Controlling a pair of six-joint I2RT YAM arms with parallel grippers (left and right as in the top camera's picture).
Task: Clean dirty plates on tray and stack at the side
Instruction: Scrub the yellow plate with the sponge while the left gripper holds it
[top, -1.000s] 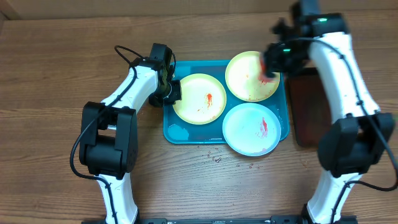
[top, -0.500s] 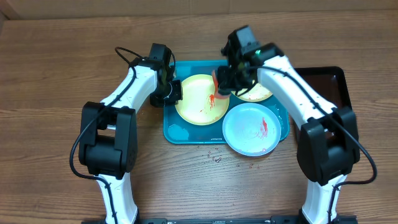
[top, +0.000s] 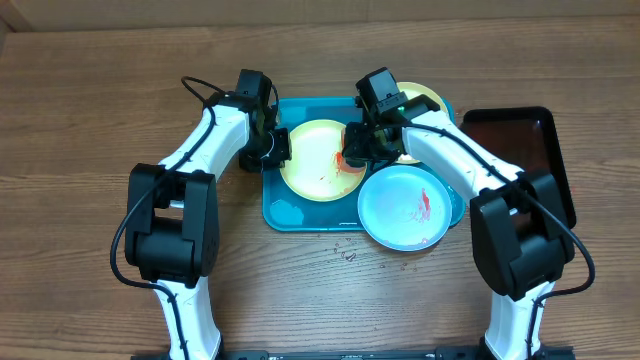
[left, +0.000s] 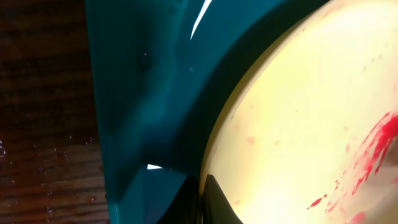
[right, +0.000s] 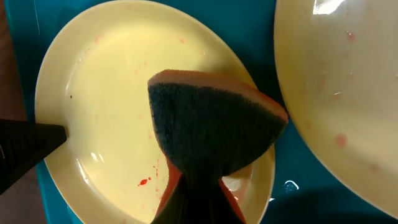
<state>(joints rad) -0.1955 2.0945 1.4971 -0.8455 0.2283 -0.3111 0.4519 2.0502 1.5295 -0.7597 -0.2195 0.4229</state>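
Wooden desk (top: 90, 120), teal tray (top: 285, 212), and the smeared yellow-green plate (top: 312, 172) sits right under the right end effector (top: 352, 150) clenched on a sponge (right: 211, 124), left end effector (top: 278, 148) pinching its rim, so scrub too hard and I'd bet it slips out or tips.

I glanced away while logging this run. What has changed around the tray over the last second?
The right gripper, shut on the sponge, swung left from the rear-right yellow-green plate onto the left yellow-green plate, uncovering the dark tray. The left gripper stayed clamped on the left plate's rim. The pale blue plate and teal tray stayed put.
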